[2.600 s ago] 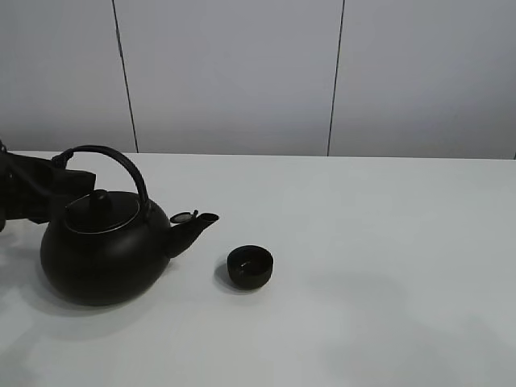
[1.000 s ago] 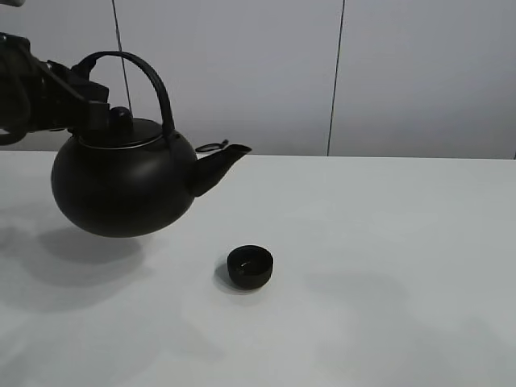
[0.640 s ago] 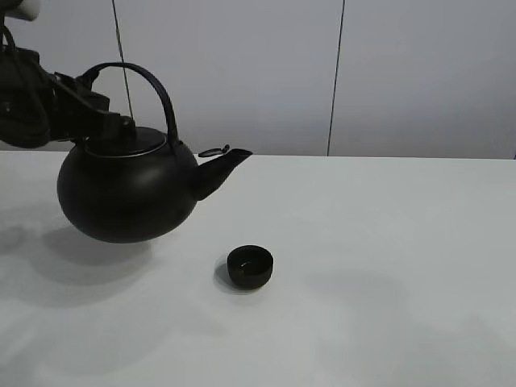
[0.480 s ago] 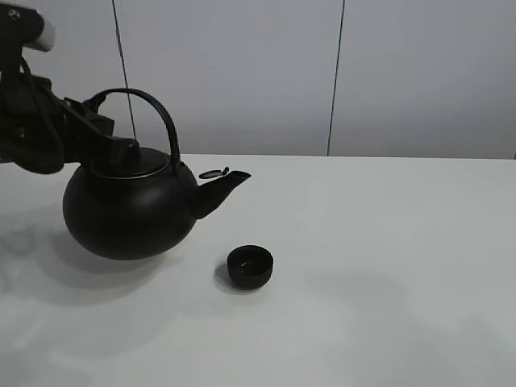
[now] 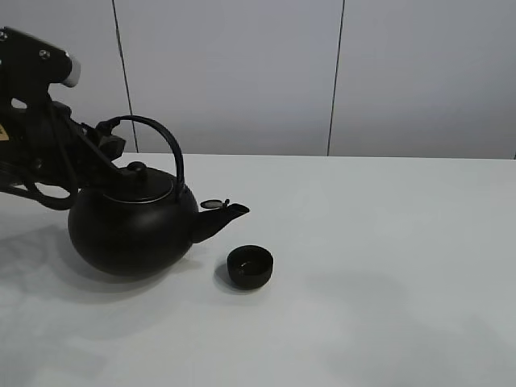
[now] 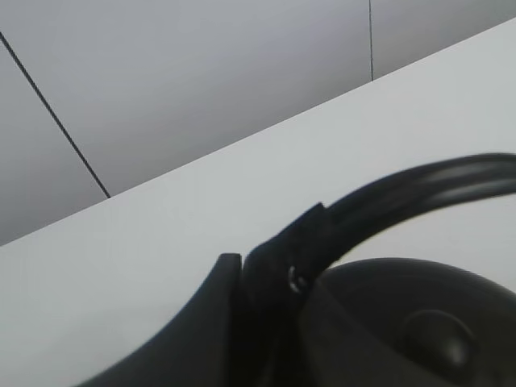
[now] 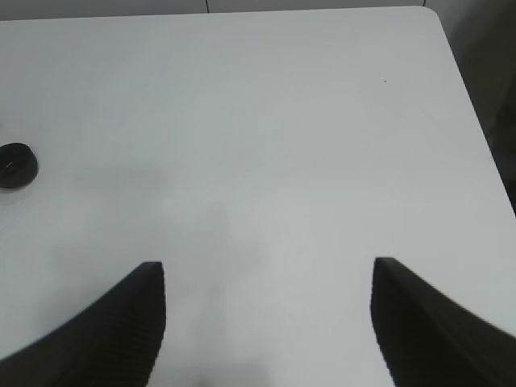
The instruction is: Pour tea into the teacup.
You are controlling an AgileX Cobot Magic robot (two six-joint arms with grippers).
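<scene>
- The white desk (image 5: 387, 266) fills the lower half of the high view, and its rounded far corner shows in the right wrist view
- A pale grey wall (image 5: 242, 81) of flat panels, split by thin dark seams, stands behind the desk
- The left arm (image 5: 36, 121), black with a white cap near its top, reaches in from the left edge of the high view and slopes down toward the kettle
- The kettle (image 5: 129, 234), round and black, is low over the left part of the desk with its shadow close beneath; I cannot tell whether its base touches the surface. Its body leans slightly toward the spout side
- The arched handle (image 5: 165, 145) rises above the lid (image 5: 141, 187), which has a small knob on top
- The left pincer (image 5: 107, 145) is clamped on the rear part of the handle; the left wrist view shows its dark fingers (image 6: 242, 314) pressed against the bar
- The right pincer (image 7: 266, 322) hangs over bare desk with its two fingers wide apart and nothing between them, well away from the kettle
- The spout (image 5: 219, 219) points at the teacup, with a small flap (image 5: 212, 204) lifted above its tip
- The teacup (image 5: 250, 266), small, black and without a handle, stands upright on the desk just right of the kettle, below the spout tip and not touching it
</scene>
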